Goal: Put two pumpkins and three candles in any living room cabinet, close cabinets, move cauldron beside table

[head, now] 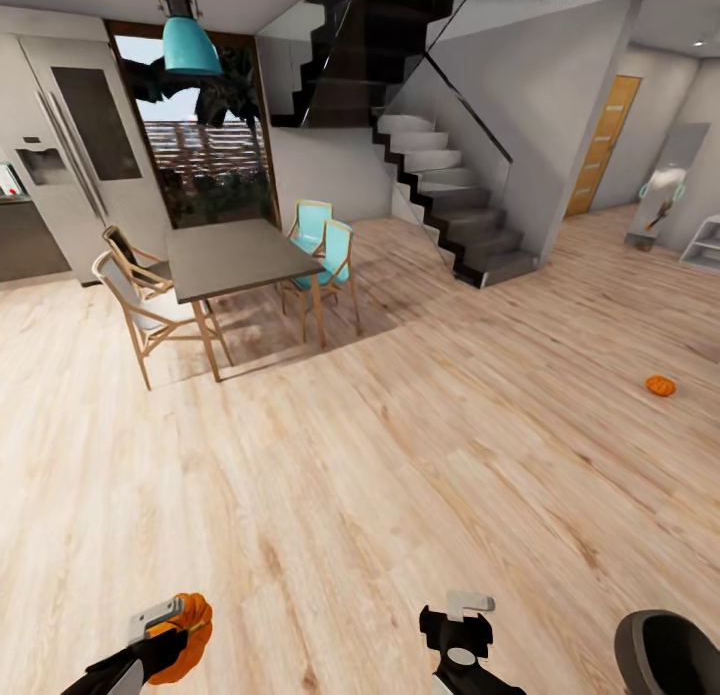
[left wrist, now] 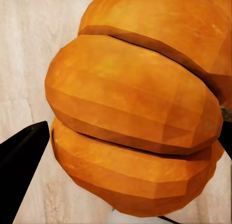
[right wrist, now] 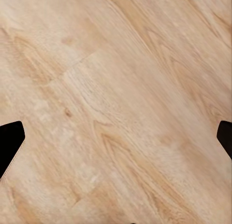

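Orange is what stands out here: the left gripper (head: 172,625) is clamped around one pumpkin (head: 185,637), held low over the wood floor (head: 380,495), and in the left wrist view that pumpkin (left wrist: 140,108) bulges right up against the camera with a dark fingertip (left wrist: 21,151) showing beside it. The right gripper (head: 457,630) carries nothing and its jaws stand wide apart, with just floorboards (right wrist: 116,108) between the two finger tips (right wrist: 9,142) in its own wrist view.

The second pumpkin (head: 660,385) sits on the floor well off to the right gripper's far side, ahead and out of reach. A dark rounded rim (head: 665,655) pokes in just beside the right gripper, possibly the cauldron, but too little shows to be sure. Ahead of both arms are the grey dining table (head: 235,255) with its chairs (head: 325,255) and the staircase (head: 450,195).

Looks like the robot is mid-carry, step one of stashing pumpkins. Next move probably means turning the base toward the living room cabinet, getting a front pulled open with the free gripper, then dropping the pumpkin in. Worth keeping the grip steady while driving.
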Motion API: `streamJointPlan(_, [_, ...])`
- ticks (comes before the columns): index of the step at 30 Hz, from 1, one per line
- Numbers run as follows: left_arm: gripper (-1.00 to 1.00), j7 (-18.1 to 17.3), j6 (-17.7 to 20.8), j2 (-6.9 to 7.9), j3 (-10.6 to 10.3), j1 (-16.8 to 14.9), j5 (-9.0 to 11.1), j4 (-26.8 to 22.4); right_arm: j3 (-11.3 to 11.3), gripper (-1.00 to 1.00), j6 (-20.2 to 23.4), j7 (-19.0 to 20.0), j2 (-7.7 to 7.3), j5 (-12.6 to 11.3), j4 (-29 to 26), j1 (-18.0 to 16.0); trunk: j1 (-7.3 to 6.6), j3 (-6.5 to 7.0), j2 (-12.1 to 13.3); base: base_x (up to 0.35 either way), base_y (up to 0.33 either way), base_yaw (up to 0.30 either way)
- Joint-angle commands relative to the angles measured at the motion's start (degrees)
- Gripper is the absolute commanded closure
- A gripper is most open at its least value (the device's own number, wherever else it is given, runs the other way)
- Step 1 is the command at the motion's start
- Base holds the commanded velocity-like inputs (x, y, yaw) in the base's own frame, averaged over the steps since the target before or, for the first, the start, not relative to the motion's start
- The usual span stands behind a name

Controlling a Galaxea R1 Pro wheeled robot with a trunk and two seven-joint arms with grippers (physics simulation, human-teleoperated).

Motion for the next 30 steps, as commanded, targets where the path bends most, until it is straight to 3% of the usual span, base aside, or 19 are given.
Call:
streamJointPlan(1, [1.0,0.42,0.29,0.01,-0.09,0.0,0.22,-0.17,0.44,-1.0,-0.33,-0.24,-0.01,-0.63,0.03,-0.06,0.05,-0.07,-0.06,0.331,0.0,0.0])
streamJointPlan(7, [1.0,0.42,0.04,0.01,-0.09,0.0,0.33,-0.15,0.33,-1.0,-0.42,-1.34,0.01,-0.72,0.74,-0.06,0.05,-0.07,-0.06,0.331,0.0,0.0])
streamJointPlan(9, [1.0,0.43,0.03,0.01,-0.09,0.0,0.34,-0.15,0.27,-1.0,-0.57,-5.37,0.05,-0.74,0.84,-0.06,0.05,-0.07,-0.06,0.331,0.0,0.0])
streamJointPlan(10, [1.0,0.45,0.02,0.01,-0.09,0.0,0.34,-0.15,0.25,-1.0,-1.15,-9.15,0.06,-0.72,0.8,-0.06,0.05,-0.07,-0.06,0.332,0.0,0.0])
streamJointPlan(15, [1.0,0.45,0.02,0.01,-0.09,0.0,0.34,-0.14,0.27,-1.0,-3.47,-14.9,0.06,-0.78,0.66,-0.06,0.05,-0.07,-0.06,0.332,0.0,0.0])
streamJointPlan(30, [1.0,0.43,-0.07,-0.08,-0.09,0.0,0.08,0.64,0.41,-1.0,-4.03,-14.62,0.07,-0.7,0.19,-0.06,0.05,-0.07,-0.06,0.332,0.0,0.0])
